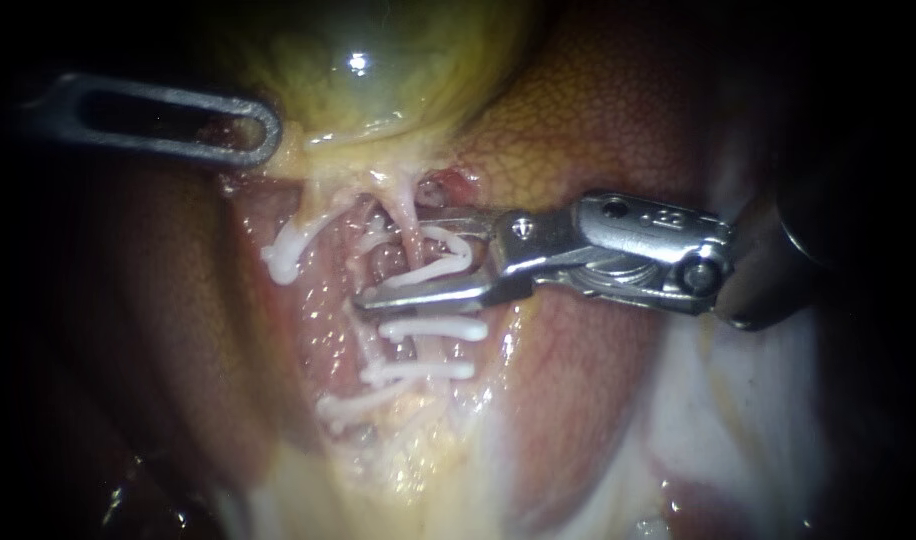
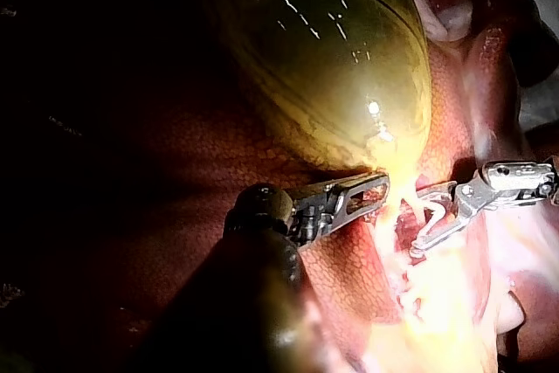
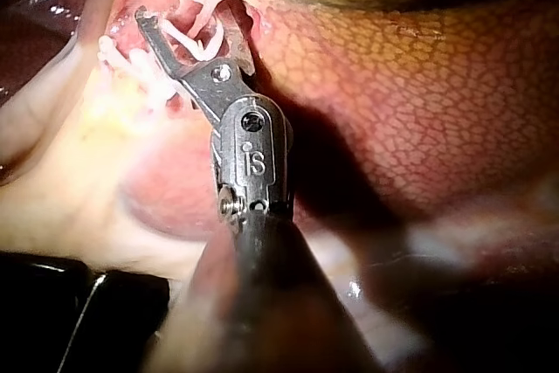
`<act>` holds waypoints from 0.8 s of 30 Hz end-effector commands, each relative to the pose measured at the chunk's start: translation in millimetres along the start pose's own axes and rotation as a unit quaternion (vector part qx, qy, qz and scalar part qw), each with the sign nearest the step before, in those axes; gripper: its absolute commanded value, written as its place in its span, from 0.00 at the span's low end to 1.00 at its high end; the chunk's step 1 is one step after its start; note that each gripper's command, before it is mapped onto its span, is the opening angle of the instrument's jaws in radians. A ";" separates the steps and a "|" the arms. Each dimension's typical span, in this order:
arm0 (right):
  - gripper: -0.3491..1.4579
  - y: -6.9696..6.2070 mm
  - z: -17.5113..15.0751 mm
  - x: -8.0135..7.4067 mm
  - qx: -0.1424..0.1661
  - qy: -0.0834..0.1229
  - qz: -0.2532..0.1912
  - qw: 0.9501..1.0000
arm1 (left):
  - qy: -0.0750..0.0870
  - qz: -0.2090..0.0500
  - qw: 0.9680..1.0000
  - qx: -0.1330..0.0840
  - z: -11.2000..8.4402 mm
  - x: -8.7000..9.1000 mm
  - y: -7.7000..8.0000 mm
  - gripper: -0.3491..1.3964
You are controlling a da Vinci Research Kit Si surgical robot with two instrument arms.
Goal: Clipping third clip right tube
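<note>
The right tube (image 1: 410, 215) runs down from the yellow-green gallbladder (image 1: 378, 70) as a pale strand. My right instrument (image 1: 393, 258) comes in from the right; its jaws stand apart on either side of this tube, holding a white clip (image 1: 448, 255) that touches both. Lower on the same tube sit two closed white clips (image 1: 433, 328) (image 1: 418, 370). The right wrist view shows those jaws (image 3: 188, 19) with white clip legs between them. My left instrument (image 1: 263, 135), with windowed jaws, is shut on tissue at the gallbladder's neck, also seen in the left wrist view (image 2: 376, 191).
Further left, a white clip (image 1: 283, 255) sits on the other pale strand and another clip (image 1: 348, 408) lies low in the dissected bed. Mottled red liver (image 1: 598, 120) lies behind the right instrument. Pale fatty tissue (image 1: 738, 420) fills the lower right.
</note>
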 end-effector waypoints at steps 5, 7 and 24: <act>0.42 -0.2 -0.2 1.9 0.017 0.014 0.002 1.000 | 0.000 0.000 1.000 0.000 0.0 0.0 0.0 0.00; 0.42 -0.5 -0.3 2.6 0.017 0.014 0.007 1.000 | 0.000 0.000 1.000 0.000 0.0 0.0 0.0 0.00; 0.37 -2.6 -0.6 4.8 0.027 0.022 0.010 0.999 | 0.000 0.000 1.000 0.000 0.0 0.0 0.0 0.00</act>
